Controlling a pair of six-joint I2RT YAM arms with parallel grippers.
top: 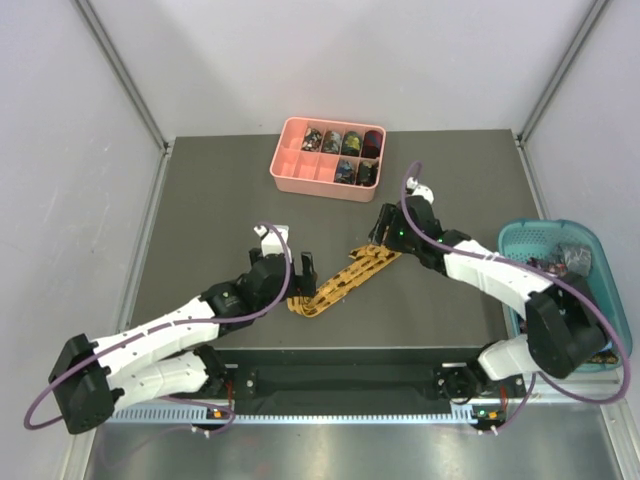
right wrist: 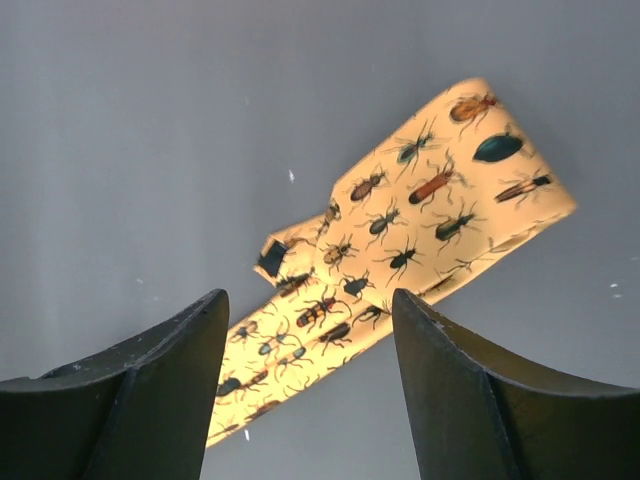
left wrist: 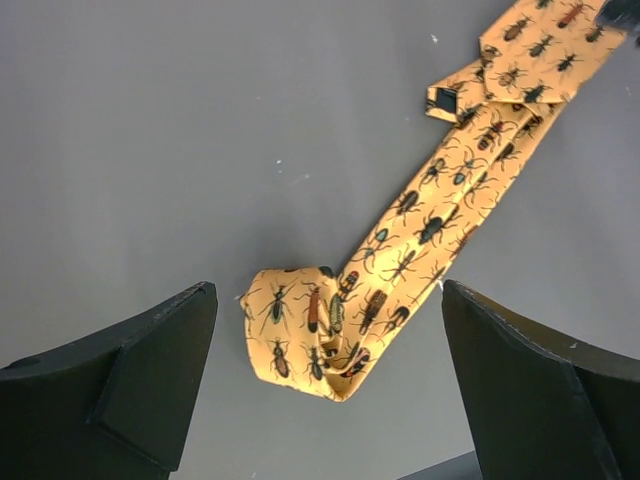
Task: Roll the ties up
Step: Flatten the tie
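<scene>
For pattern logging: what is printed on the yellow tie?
Insects, mostly beetles, on the golden-yellow tie; clearest in the right wrist view.

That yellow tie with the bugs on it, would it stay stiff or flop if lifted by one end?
Probably floppy: the yellow tie is thin fabric, folded over itself. Its loose coil would likely unwind if nudged, since nothing holds it. It looks light, so a push may just slide it on the table.

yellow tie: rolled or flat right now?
Partly rolled: the yellow tie has one end curled into a small coil; the rest lies flat, unrolled.
</scene>
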